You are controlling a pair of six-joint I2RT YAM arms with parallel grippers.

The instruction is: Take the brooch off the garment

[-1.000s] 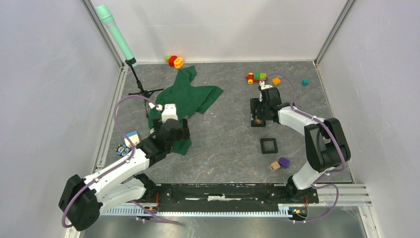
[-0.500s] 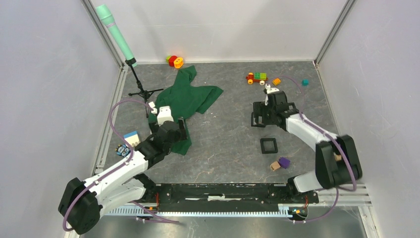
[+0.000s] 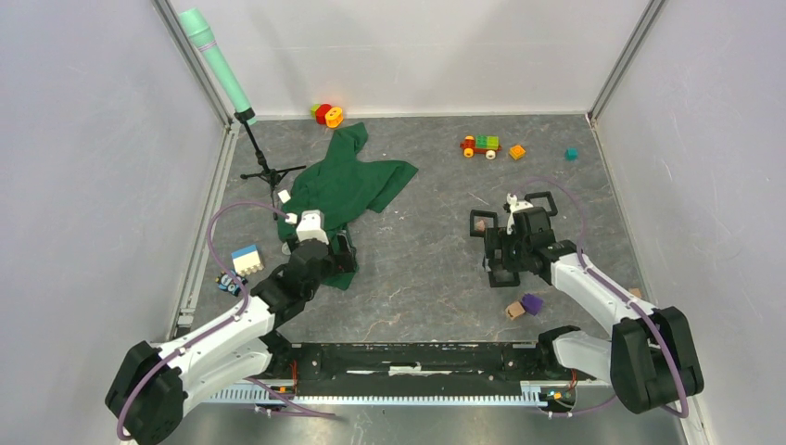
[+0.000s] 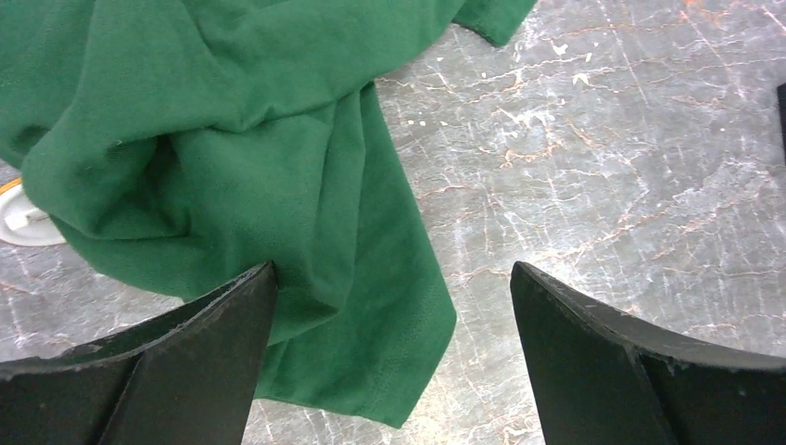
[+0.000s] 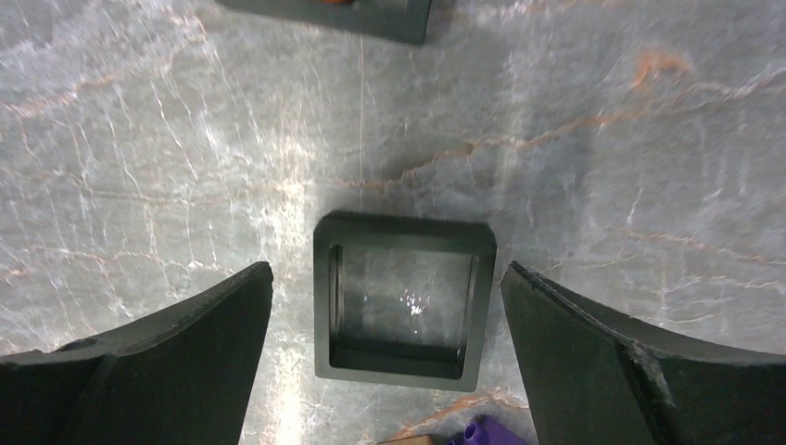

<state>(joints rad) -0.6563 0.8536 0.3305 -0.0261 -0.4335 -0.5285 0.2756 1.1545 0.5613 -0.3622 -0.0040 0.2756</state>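
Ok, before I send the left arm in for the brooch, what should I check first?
1. Left gripper open: ok, jaws wide over the garment at its near hem.
2. Brooch in sight: ok, a white piece at the left edge of the left wrist view, partly under a fold.
3. Brooch lined up in the left gripper's gap: not ok, it lies well off to the left.
4. Brooch fastened to the garment or loose: cannot tell.
5. Right gripper empty: ok, open and straddling the black square frame, not closed on it.
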